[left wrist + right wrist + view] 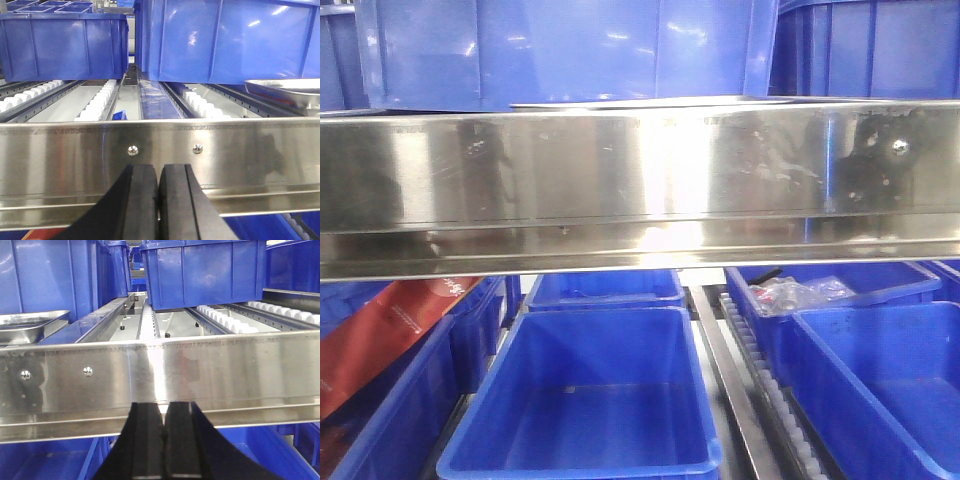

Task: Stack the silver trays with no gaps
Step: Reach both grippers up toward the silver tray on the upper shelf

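The left gripper (159,197) sits in front of the rail (75,150), jaws pressed together. The tray (290,95) lies beyond the rail, to that gripper's upper right. The right gripper (163,440), jaws also together, has the tray to its upper left.

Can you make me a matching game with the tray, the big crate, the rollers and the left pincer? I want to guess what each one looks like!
Things:
1. tray
2. crate
3. rollers
4. left pincer

Looks:
A. white
B. black and shut
C. blue
D. shiny silver

Pairs: 1-D, 2-C, 3-A, 4-B
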